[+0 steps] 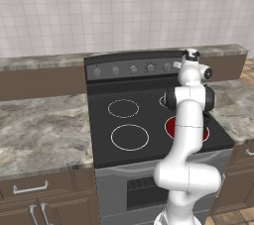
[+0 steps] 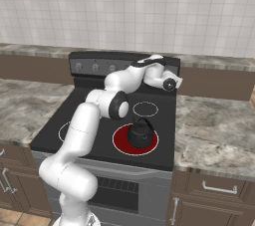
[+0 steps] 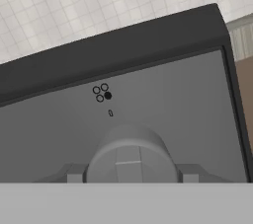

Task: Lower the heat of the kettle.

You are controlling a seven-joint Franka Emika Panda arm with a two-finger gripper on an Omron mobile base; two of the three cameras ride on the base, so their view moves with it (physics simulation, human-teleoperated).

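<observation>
Reaching over the stove [image 1: 149,135], the arm puts its claw [image 1: 184,60] at the control panel's right end. From the right, the kettle [image 2: 140,134] sits on the glowing burner [image 2: 124,145], well forward of that panel. Up close, a knob [image 3: 129,156] lies between the fingertips [image 3: 75,174]; I cannot tell whether they grip it.

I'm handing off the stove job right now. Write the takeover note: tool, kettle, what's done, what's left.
Tool: at the rightmost knob on the stove's back panel, fingers either side of it; whether it grips, cannot tell.
Kettle: sits on the front right burner, which glows red.
Done: the reach to the knob.
Left: turn the knob down, then back the arm off.
</observation>
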